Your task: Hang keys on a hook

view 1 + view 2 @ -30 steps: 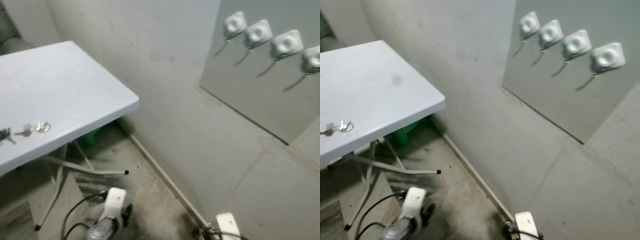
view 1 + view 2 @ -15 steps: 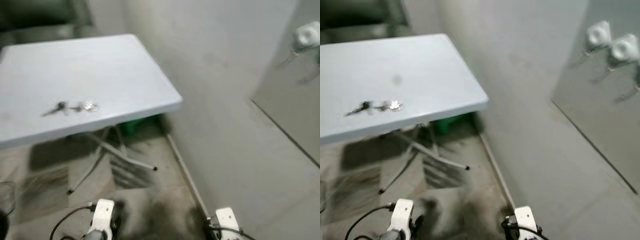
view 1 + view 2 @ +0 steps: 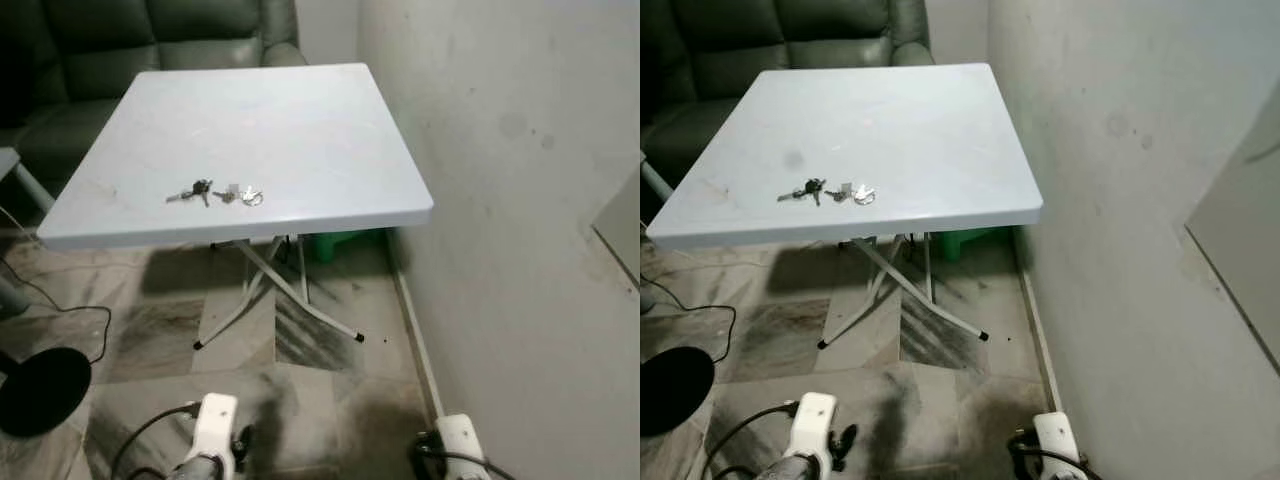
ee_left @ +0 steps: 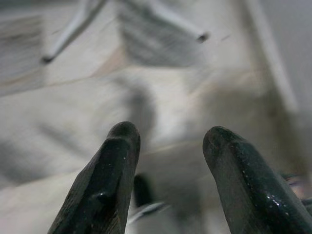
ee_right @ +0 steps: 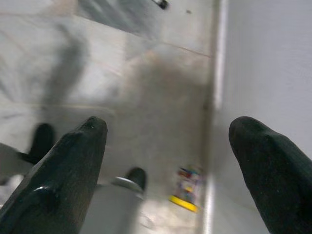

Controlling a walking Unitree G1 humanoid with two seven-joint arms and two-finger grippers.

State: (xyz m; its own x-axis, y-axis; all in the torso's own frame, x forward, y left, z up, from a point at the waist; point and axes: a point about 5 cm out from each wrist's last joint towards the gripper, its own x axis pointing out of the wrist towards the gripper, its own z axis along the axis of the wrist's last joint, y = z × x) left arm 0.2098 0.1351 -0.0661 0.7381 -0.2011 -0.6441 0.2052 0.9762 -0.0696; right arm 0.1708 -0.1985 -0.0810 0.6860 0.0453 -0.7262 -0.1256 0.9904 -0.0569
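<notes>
**Keys on the white table, both arms low**

A white folding table (image 3: 300, 120) stands against the pale wall (image 3: 520, 200), its crossed legs on a worn, dark-streaked tile floor (image 3: 300, 400). The keys (image 3: 213, 192) lie on the tabletop near its front edge. Behind the table sits a dark green sofa (image 3: 150, 30). Well below the table, the left gripper (image 4: 168, 146) and right gripper (image 5: 168, 136) hang over the floor, fingers spread apart and empty.
</notes>
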